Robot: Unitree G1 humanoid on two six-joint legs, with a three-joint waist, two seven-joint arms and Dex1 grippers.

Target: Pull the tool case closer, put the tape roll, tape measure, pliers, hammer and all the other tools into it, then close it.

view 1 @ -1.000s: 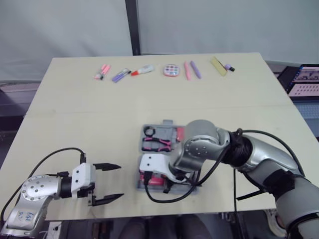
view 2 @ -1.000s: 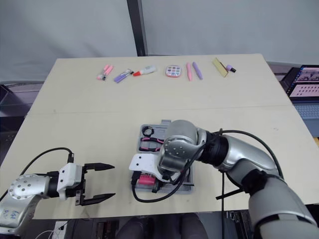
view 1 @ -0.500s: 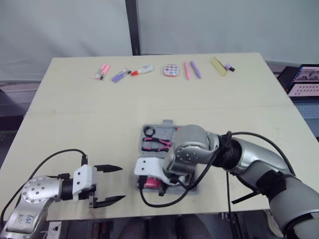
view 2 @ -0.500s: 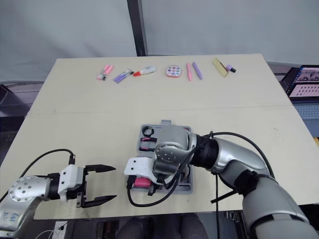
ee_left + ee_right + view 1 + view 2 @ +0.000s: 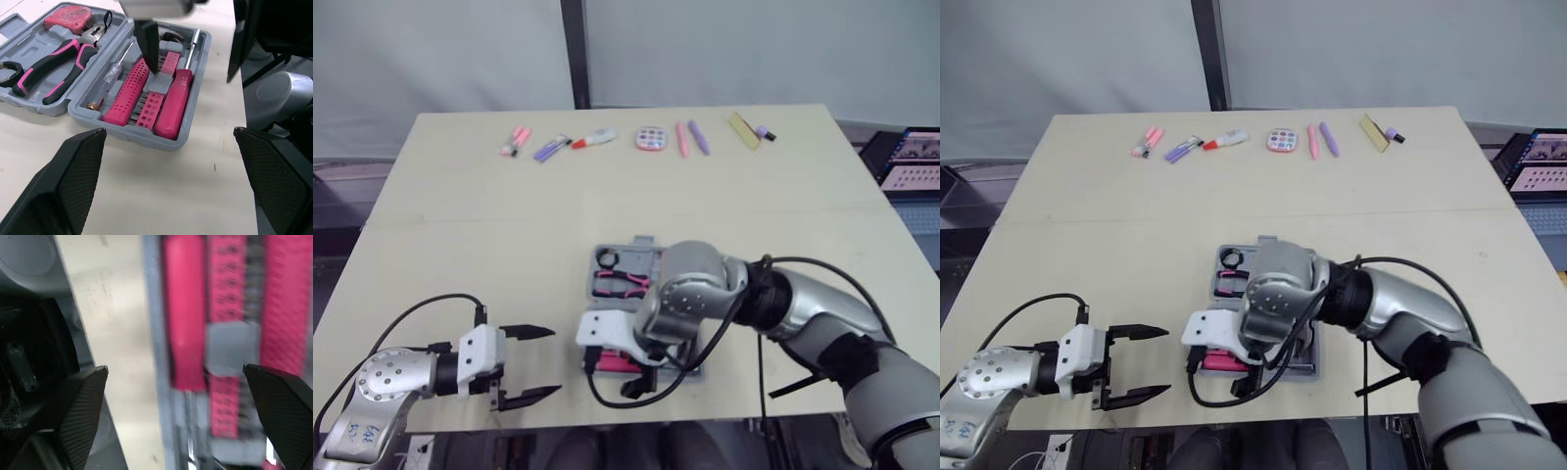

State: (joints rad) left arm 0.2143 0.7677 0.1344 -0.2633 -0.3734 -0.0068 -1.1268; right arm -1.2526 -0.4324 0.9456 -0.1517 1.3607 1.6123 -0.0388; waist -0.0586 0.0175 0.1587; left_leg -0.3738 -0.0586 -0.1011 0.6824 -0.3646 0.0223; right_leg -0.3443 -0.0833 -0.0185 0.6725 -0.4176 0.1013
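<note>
The grey tool case (image 5: 128, 133) lies open near the table's front edge, just right of my left gripper. In it are a black tape roll (image 5: 606, 258), pink-handled pliers (image 5: 54, 63), a red tape measure (image 5: 68, 19), a pink hammer handle (image 5: 129, 90), a bit holder (image 5: 155, 100) and a pink screwdriver (image 5: 173, 103). My right gripper (image 5: 195, 49) hovers open over the case's front half, one finger tip close to the bit holder and nothing between its fingers. From its wrist the screwdriver (image 5: 183, 308) lies straight below. My left gripper (image 5: 543, 364) stands open and empty on the left.
Along the table's far edge lies a row of small items: pink markers (image 5: 515, 140), a purple marker (image 5: 550, 148), a glue tube (image 5: 594, 138), a small colour palette, two pens (image 5: 689, 137) and a yellow pad (image 5: 742, 128). A laptop (image 5: 911, 157) sits off the right side.
My right gripper's fingers have spread apart above the case's front half, and that arm has shifted a little to the left. The left arm has barely moved.
</note>
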